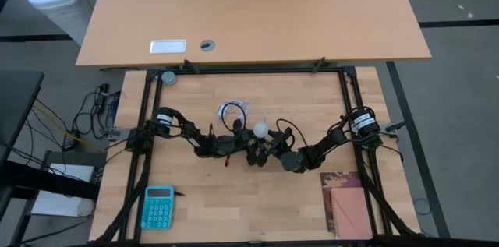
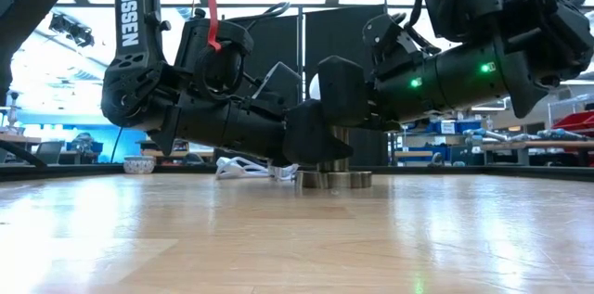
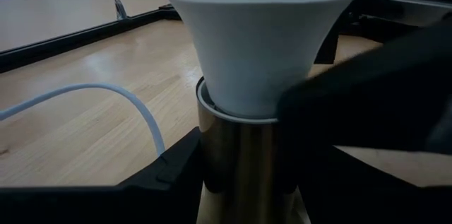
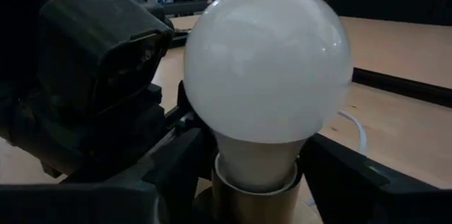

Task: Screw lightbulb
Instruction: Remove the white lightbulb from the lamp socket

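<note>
The lightbulb (image 4: 267, 68) stands upright in a brass socket (image 3: 240, 164) on the wooden surface (image 1: 257, 200). The left claw (image 3: 240, 181) clasps the socket just below the bulb. The right claw (image 4: 258, 174) flanks the bulb's neck; whether it grips, I cannot tell.

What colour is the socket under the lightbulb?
Brass-gold metal socket under the white lightbulb; the left wrist view shows it best.

A lab or workshop: cluttered benches (image 2: 520, 141) and loose floor cables (image 1: 47, 134) ring the worktable (image 1: 249, 200).
</note>
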Robot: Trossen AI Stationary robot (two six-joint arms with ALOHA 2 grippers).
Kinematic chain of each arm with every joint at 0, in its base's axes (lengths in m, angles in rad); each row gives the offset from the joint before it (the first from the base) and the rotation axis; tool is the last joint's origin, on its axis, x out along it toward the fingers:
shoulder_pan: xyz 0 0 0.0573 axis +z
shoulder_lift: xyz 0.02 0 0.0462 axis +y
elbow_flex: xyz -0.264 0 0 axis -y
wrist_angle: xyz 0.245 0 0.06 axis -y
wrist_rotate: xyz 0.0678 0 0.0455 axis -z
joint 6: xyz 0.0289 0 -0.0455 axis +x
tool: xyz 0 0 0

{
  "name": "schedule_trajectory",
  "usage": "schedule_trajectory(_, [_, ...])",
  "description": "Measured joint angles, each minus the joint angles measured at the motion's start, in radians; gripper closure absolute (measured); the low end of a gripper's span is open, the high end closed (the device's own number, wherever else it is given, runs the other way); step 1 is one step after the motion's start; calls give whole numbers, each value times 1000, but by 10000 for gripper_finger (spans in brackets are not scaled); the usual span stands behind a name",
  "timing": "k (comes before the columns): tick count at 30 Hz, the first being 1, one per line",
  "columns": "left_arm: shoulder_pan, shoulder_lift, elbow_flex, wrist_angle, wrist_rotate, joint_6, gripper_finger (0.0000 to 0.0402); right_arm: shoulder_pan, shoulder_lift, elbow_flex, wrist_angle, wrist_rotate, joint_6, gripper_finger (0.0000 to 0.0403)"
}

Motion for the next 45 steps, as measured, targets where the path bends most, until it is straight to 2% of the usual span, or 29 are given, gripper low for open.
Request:
schedule_trajectory(7, [0,0,0,0,-5,-1,208,-6,0,0,1,3,-7,211])
schedule_trajectory(16, [0,0,-1,0,0,4,208,-7,0,-14,20,-14,-7,235])
schedule_trajectory(24, [2,0,0,3,72,38,208,-18,-1,-144,251,-168,-16,237])
schedule_trajectory(30, [8,0,-4,11,153,82,208,-45,-4,-178,294,-285,-39,237])
schedule_trajectory(35, [27,0,-7,11,296,111,208,-55,-10,-207,338,-385,-95,237])
schedule_trajectory(45, [55,3,-55,126,618,140,208,-112,-36,-253,363,-767,-97,238])
